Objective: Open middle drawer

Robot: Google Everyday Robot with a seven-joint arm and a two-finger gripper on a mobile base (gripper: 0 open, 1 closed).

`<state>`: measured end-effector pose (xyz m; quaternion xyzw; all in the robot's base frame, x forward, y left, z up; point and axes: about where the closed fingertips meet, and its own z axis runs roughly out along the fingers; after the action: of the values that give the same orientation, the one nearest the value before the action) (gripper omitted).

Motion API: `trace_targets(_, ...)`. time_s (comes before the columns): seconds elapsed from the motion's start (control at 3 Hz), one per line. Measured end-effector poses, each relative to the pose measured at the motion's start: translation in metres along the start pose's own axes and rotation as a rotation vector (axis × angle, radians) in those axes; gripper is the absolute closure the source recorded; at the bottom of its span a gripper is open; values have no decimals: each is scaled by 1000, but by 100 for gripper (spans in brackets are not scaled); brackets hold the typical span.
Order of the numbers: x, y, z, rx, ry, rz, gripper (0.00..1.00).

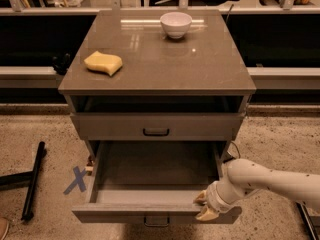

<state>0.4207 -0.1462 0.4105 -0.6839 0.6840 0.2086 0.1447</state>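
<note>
The gripper (204,206) sits low at the right front corner of the middle drawer (150,176), partly open at the drawer's front panel, with one tan fingertip (201,198) inside the tray and the other on the outer face. The drawer stands pulled well out from the desk (160,59), its tray spreading left of and beyond the gripper and its small black handle (156,220) just to the gripper's left. Beyond and above are the closed topmost drawer (115,126), a white bowl (176,24) and a yellow sponge (103,63).
</note>
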Motion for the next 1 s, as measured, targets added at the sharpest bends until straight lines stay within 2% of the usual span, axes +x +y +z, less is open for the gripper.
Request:
trace_targets(0.33,0,1,1,-3,-1,0,37)
trace_targets(0.67,-1,2,3,-8,-2,-1,6)
trace_targets(1.0,-1,3,4,-9,-3,-1,0)
